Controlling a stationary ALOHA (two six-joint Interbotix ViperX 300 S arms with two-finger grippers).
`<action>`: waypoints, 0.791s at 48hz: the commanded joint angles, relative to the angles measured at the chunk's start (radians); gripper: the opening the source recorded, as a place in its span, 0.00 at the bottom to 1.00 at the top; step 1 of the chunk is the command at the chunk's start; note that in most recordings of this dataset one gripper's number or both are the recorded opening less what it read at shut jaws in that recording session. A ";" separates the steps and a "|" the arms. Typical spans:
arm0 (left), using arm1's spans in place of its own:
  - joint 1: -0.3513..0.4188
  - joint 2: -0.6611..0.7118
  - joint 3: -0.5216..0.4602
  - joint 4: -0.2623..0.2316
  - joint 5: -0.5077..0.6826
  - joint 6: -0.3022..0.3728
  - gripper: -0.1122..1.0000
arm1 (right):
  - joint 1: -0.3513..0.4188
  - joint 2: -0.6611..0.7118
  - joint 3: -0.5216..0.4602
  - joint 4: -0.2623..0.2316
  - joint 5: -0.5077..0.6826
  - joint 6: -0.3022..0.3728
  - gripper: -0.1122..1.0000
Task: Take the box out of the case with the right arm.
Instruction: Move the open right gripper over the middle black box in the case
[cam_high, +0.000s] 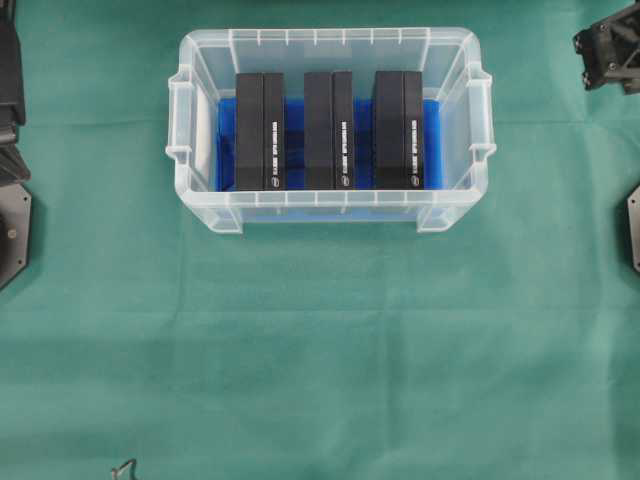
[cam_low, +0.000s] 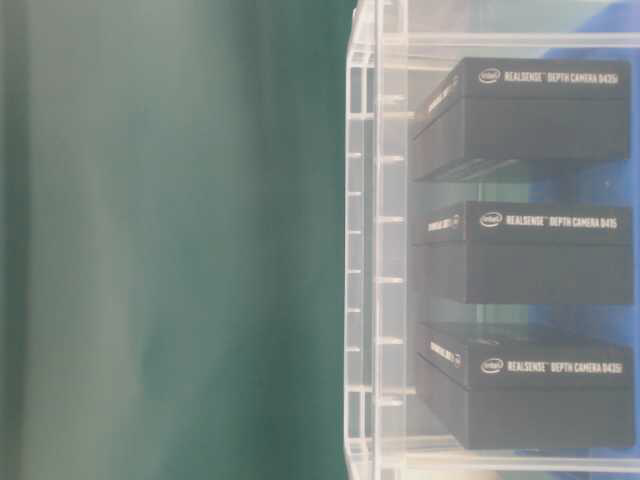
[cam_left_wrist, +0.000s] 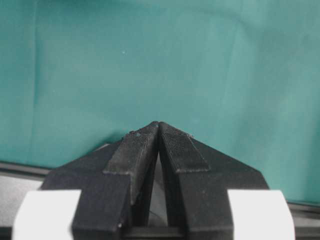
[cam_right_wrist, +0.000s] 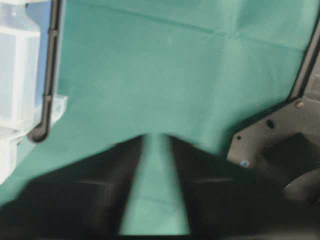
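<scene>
The clear case (cam_high: 330, 38) with a blue bottom stands at the back middle of the green cloth. Three black boxes stand in it side by side: left (cam_high: 260, 130), middle (cam_high: 329, 130), right (cam_high: 398, 130). The table-level view shows their white printed labels through the case wall (cam_low: 365, 250). My right arm (cam_high: 608, 55) sits at the far right corner, outside the case. In the right wrist view my right gripper (cam_right_wrist: 157, 137) is blurred and open, with only cloth between its fingers; a case corner (cam_right_wrist: 15, 75) shows at the left. My left gripper (cam_left_wrist: 158, 123) is shut and empty over cloth.
The left arm (cam_high: 10, 90) stays at the left edge. Black base plates lie at the left edge (cam_high: 15, 230) and the right edge (cam_high: 632, 225). A small dark wire shape (cam_high: 122, 467) pokes in at the front edge. Green cloth covers the table.
</scene>
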 joint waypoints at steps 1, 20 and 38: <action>-0.002 -0.002 -0.028 0.002 -0.005 0.002 0.20 | -0.002 -0.003 -0.003 -0.017 0.000 0.005 0.59; -0.002 0.000 -0.028 0.003 -0.003 -0.003 0.20 | -0.003 0.006 0.000 -0.044 0.003 0.014 0.97; 0.006 0.000 -0.028 0.008 0.002 0.002 0.20 | -0.002 0.011 -0.002 -0.061 0.005 0.020 0.97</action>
